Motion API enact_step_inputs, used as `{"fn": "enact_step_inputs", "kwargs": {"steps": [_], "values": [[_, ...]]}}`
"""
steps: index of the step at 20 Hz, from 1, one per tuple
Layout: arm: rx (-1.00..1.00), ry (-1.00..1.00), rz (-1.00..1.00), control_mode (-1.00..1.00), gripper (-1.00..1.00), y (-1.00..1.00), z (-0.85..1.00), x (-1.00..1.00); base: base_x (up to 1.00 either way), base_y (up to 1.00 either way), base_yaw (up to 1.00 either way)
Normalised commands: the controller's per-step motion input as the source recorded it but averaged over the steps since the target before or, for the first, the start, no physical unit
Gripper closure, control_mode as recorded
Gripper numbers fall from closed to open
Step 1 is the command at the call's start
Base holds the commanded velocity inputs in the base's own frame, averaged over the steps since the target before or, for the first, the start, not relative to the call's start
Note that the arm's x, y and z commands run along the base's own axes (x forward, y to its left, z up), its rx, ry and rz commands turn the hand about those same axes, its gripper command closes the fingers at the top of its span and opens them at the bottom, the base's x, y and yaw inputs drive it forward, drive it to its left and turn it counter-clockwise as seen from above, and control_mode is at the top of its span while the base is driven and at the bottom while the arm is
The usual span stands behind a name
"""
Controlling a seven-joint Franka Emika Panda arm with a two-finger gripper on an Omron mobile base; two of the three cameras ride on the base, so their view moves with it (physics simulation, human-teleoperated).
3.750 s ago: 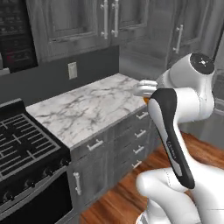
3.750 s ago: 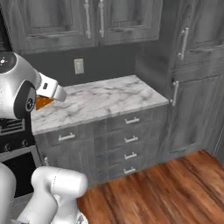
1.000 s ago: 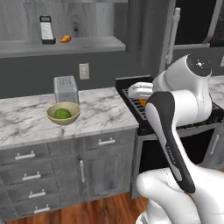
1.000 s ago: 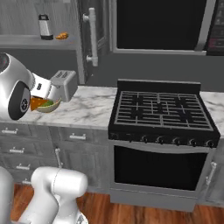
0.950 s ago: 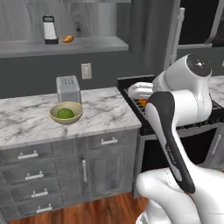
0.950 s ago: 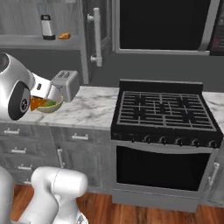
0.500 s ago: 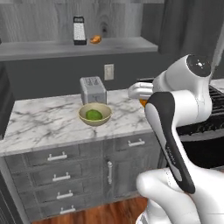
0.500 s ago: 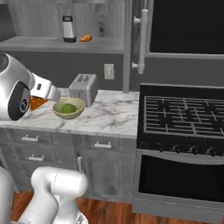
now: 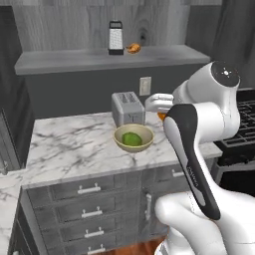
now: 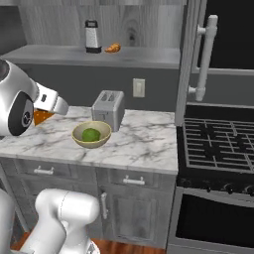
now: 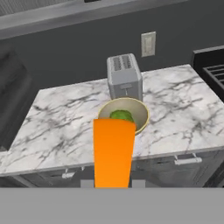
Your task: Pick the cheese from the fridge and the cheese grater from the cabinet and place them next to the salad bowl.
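My fingers clamp the cheese [image 11: 113,153], its long axis running straight out from my gripper [image 11: 113,184] toward the salad bowl [image 11: 139,114] and the toaster [image 11: 124,75] behind it. My fingertips are visible on either side of the wedge's base. The cheese grater [image 9: 115,37] stands upright on the cabinet [image 9: 74,60] shelf.

Marble counter [image 9: 74,144] mid-frame over grey drawers [image 9: 84,209]; black stove [image 10: 218,149] at right (oven below), outlet [image 10: 138,87] on dark wall.
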Motion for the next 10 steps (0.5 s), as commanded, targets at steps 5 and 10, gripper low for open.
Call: {"fn": "enact_step_inputs", "kwargs": {"steps": [5,10], "values": [[0.00,0.00,0.00,1.00,1.00,0.00,0.00,0.00,0.37,0.26,0.01],[0.00,0.00,0.00,1.00,1.00,0.00,0.00,0.00,0.37,0.11,0.00]]}}
